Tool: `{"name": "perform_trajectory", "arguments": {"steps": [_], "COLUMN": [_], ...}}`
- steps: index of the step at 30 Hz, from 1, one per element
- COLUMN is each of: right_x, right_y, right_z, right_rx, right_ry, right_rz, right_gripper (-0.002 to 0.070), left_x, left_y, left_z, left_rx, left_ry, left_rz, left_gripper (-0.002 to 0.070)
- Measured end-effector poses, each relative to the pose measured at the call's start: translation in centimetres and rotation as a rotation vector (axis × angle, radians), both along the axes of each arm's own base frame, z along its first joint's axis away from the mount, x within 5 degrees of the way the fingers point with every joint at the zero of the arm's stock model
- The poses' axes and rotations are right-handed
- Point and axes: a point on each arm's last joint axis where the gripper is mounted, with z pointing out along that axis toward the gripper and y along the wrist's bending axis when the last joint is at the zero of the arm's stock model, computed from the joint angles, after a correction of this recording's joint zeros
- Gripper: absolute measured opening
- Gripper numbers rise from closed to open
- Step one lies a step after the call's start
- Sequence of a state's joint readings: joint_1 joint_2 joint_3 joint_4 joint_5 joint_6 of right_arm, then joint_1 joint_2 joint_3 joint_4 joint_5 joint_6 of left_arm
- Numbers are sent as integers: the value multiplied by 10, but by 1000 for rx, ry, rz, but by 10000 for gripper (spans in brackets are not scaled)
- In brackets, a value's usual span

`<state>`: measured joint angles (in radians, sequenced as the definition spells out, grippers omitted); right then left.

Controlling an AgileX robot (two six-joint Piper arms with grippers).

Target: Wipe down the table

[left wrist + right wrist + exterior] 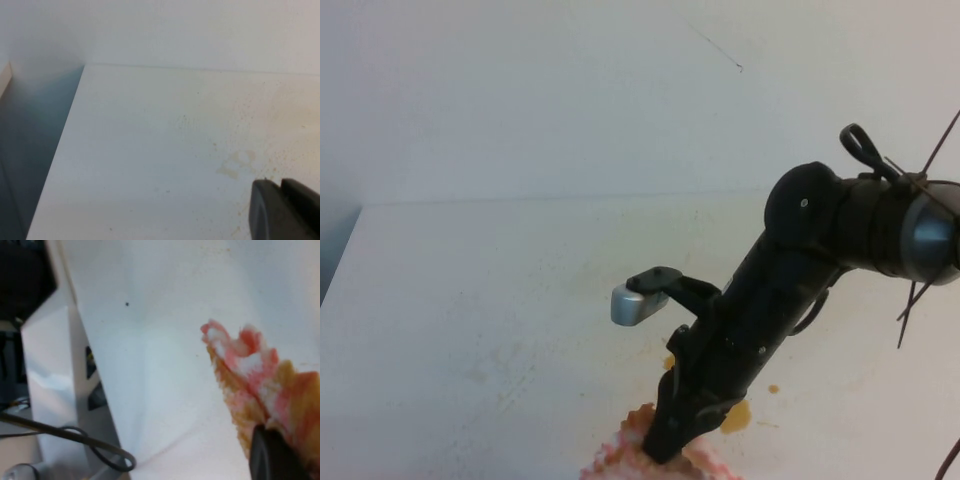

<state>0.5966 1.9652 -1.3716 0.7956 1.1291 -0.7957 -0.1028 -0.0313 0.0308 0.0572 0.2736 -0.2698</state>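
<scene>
Right arm [770,290] angled steeply down, front-centre, right gripper [665,445] pinched on cloth [616,458], left gripper [280,186] raised, jaws together.

A plain white wall [520,90] rises behind the flat white desk [470,300]; a shadowed blue-grey space [330,255] lies beyond the desk's left edge; the light is soft and even.
</scene>
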Motion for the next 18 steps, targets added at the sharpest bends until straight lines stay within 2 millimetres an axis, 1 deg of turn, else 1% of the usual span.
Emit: {"name": "perform_trajectory", "arguments": {"steps": [1, 3, 7, 8, 9, 11, 13, 15, 18], "right_x": [1, 3, 11, 13, 14, 18, 23, 29, 40], "right_y": [0, -2, -6, -6, -7, -6, -5, -4, -2], "right_z": [-2, -6, -12, -13, -13, -13, -11, -5, 8], "right_rx": [-18, -60, -129, -133, -136, -135, -136, -135, -155], "right_ry": [-19, -52, -123, -142, -156, -192, -233, -278, -353], "right_rz": [2, -3, -41, -51, -60, -85, -99, -108, -117], "right_gripper": [48, 104, 285, 323, 345, 377, 390, 396, 407], "left_x": [0, 0, 0, 0, 0, 0, 0, 0, 0], "left_y": [0, 0, 0, 0, 0, 0, 0, 0, 0], "left_z": [0, 0, 0, 0, 0, 0, 0, 0, 0], "left_rx": [0, 0, 0, 0, 0, 0, 0, 0, 0], "left_ry": [0, 0, 0, 0, 0, 0, 0, 0, 0], "left_rz": [0, 0, 0, 0, 0, 0, 0, 0, 0], "left_gripper": [0, 0, 0, 0, 0, 0, 0, 0, 0]}}
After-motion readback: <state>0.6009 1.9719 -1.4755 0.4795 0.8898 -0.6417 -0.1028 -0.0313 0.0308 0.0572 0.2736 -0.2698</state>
